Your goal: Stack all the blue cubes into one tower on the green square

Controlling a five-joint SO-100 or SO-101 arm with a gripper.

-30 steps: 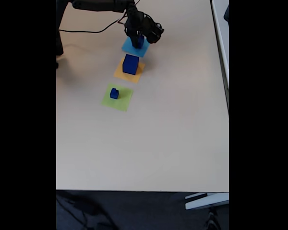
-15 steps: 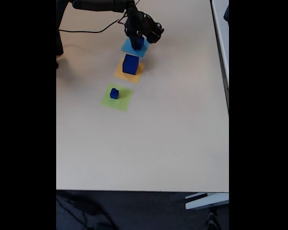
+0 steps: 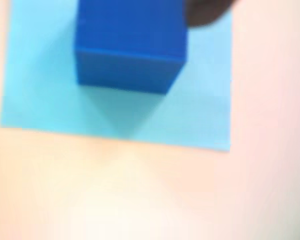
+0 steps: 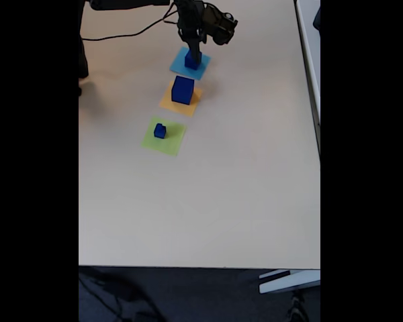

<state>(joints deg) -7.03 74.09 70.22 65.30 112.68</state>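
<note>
In the fixed view my gripper (image 4: 194, 51) hangs at the medium blue cube (image 4: 192, 61), which is on the light blue paper square (image 4: 190, 64). In the wrist view this blue cube (image 3: 130, 47) fills the top. A dark finger (image 3: 210, 12) is by its upper right corner. Its shadow falls on the light blue paper (image 3: 115, 115). Whether the fingers press on it is unclear. The large blue cube (image 4: 182, 90) stands on the orange-yellow square (image 4: 181, 99). The small blue cube (image 4: 160, 131) sits on the green square (image 4: 165, 137).
The three paper squares run in a line down the beige table (image 4: 242, 188). A black cable (image 4: 124, 35) trails to the left at the back. The table's right edge (image 4: 318, 134) and front edge (image 4: 201, 267) are near.
The wrist has risen and swung towards the back of the table, while the fingers still reach down at the medium cube. The cube has barely shifted.
</note>
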